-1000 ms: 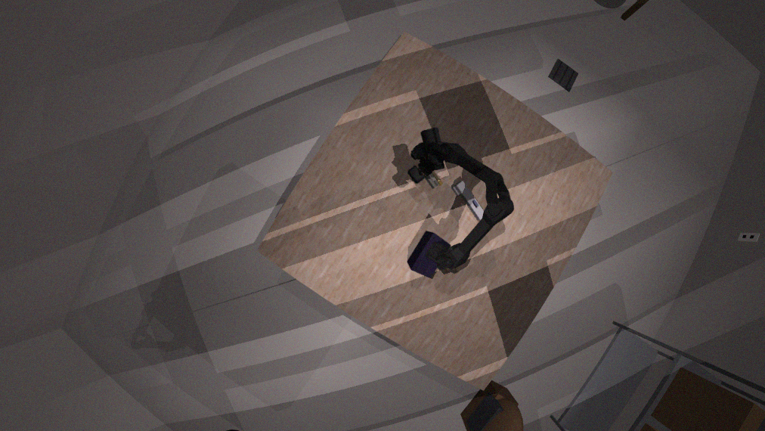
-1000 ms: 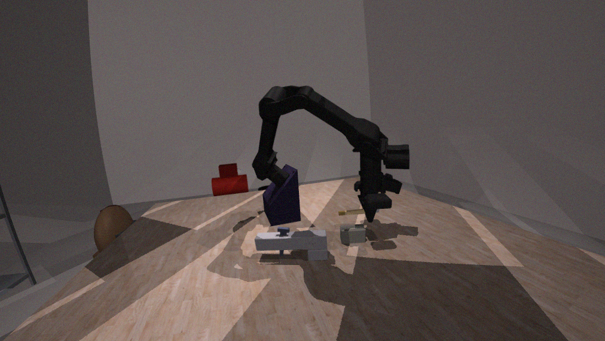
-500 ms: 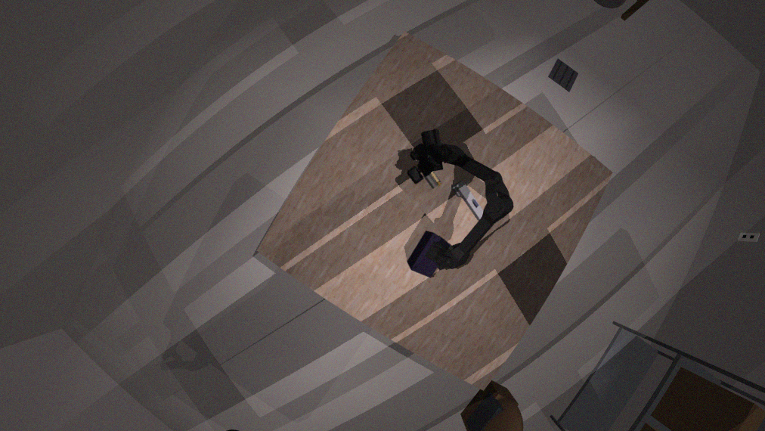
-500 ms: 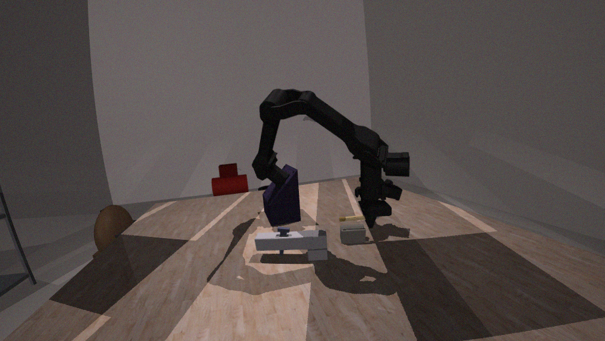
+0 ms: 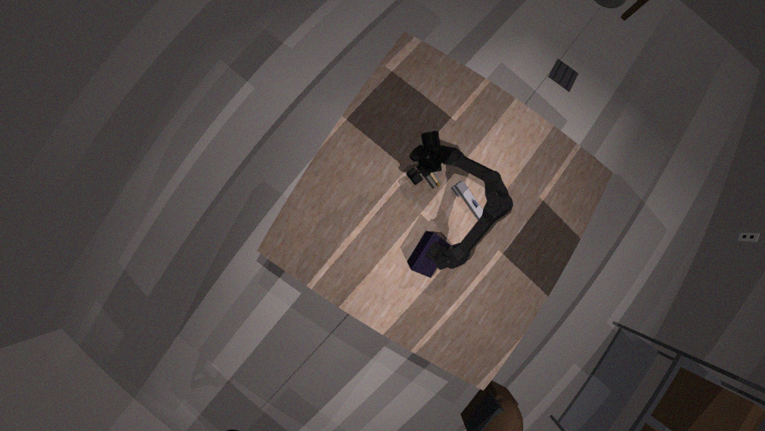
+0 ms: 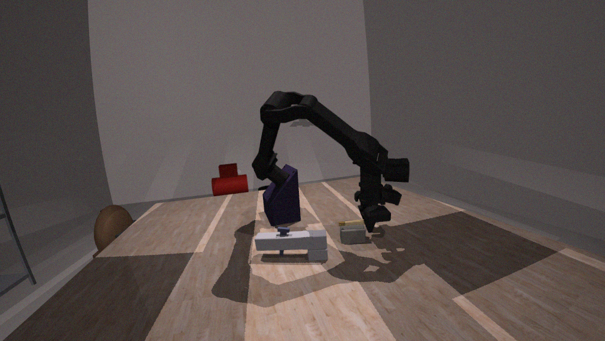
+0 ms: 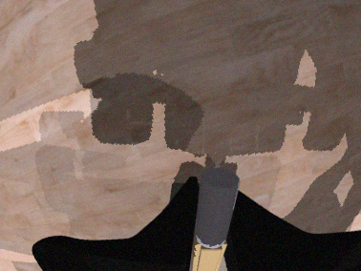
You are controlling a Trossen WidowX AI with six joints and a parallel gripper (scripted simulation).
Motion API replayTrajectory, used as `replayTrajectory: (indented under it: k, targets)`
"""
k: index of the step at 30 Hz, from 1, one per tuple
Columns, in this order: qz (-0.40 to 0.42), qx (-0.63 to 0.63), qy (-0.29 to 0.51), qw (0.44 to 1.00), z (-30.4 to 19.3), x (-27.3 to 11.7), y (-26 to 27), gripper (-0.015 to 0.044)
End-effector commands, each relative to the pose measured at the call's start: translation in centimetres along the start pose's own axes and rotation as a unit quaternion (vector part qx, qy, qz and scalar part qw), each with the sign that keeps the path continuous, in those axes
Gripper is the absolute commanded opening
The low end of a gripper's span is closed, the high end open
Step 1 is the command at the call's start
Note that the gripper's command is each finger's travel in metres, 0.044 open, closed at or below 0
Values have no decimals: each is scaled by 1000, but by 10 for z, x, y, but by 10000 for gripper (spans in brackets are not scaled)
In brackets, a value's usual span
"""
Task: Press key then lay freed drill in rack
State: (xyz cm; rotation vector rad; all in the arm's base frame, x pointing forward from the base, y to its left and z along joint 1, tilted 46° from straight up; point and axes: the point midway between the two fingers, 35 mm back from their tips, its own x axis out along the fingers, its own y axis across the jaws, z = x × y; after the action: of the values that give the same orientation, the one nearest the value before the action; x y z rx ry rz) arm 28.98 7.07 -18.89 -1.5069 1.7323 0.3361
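Now my gripper is closed on the drill.
It's flat above the rack, right of middle in the side view, probably so it can lie down.

Matte black arm with chunky, angular links
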Motion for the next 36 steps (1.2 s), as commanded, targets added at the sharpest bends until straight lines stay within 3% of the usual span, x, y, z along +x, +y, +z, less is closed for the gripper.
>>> replayTrajectory:
  k: [1,23,36]
  targets:
    - [-1,-3,3,1000,-1,6,0,0]
    - [-1,-3,4,1000,-2,24,1,0]
    - [-3,-3,-3,1000,2,17,1,341]
